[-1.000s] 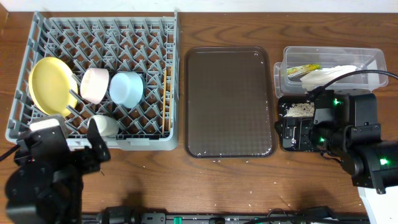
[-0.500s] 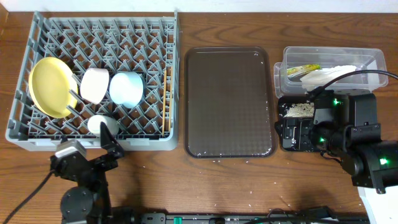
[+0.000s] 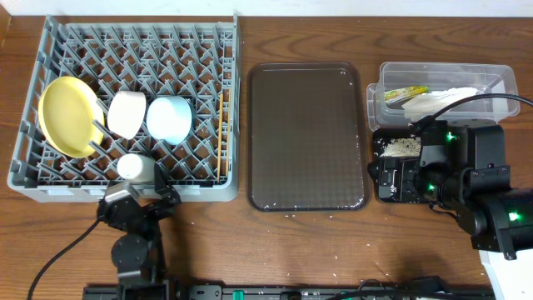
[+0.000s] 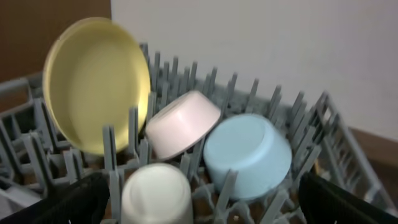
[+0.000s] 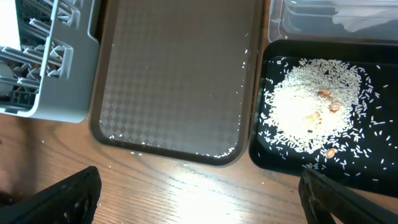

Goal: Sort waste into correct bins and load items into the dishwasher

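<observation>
Overhead: fixed high, straight down, whole table [image 3: 333, 242] in frame. My left wrist camera sits low at the grey rack [image 4: 339, 149] front, facing level across it, close (wall [image 4: 261, 37] behind). Right wrist camera looks steeply down, near, over brown tray [image 5: 174, 74] and black tray [image 5: 373, 177]. Overhead shares both patches.

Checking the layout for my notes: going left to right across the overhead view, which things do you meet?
yellow plate → white bowl → light blue bowl → chopsticks → dark brown tray
</observation>
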